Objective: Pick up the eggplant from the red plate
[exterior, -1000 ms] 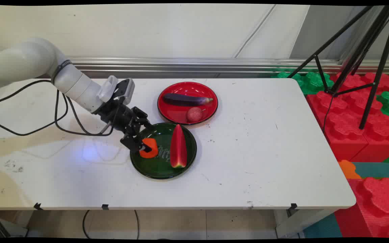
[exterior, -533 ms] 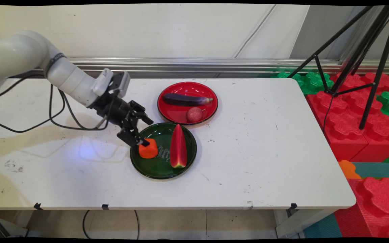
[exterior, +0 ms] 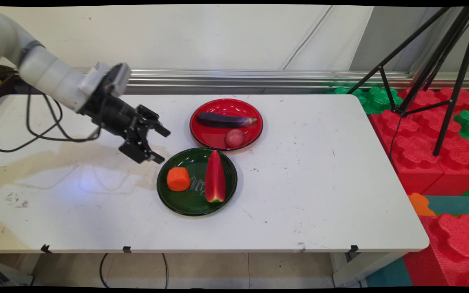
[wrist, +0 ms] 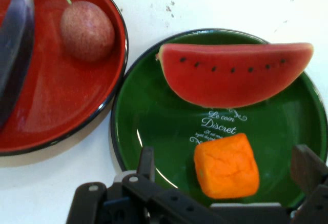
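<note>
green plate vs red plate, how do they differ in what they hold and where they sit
The glossy dark green round plate holds an orange block and a red watermelon slice; the glossy red round plate holds a dark purple eggplant and a small reddish round fruit. The green plate sits nearer the camera and bears white lettering; the red plate sits farther back, plain. Both are round, dark-rimmed, side by side.

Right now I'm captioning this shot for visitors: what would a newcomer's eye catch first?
Two bright plates mid-table: a green plate holding a watermelon slice and an orange block, and behind it a red plate with an eggplant and a round reddish fruit. The open gripper hangs just left of them, holding nothing.
</note>
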`<control>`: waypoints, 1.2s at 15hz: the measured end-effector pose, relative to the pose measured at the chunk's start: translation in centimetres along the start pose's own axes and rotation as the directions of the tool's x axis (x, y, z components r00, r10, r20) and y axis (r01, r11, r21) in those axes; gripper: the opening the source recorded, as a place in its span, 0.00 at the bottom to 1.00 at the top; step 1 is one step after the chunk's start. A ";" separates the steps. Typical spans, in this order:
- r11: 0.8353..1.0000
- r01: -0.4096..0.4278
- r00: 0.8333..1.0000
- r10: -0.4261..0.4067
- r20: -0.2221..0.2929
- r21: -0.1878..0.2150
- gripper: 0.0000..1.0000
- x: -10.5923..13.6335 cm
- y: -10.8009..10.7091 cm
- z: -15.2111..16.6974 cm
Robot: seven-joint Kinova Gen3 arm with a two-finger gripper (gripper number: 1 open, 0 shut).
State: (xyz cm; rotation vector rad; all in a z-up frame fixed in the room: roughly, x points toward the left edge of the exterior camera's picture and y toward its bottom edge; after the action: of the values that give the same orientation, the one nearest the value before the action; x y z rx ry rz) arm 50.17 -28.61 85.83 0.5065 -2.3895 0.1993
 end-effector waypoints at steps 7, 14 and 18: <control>0.999 0.027 0.999 -0.026 -0.045 0.041 1.00 0.7 0.9 -5.1; 0.996 0.051 0.996 -0.045 -0.076 0.076 1.00 1.3 1.4 -9.0; 0.994 0.062 0.995 -0.055 -0.084 0.087 1.00 1.4 1.6 -10.4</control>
State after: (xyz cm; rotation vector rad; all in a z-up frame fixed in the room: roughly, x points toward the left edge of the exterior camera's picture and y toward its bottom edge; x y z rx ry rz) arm 54.66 -24.74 94.61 0.5980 -2.2913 0.2958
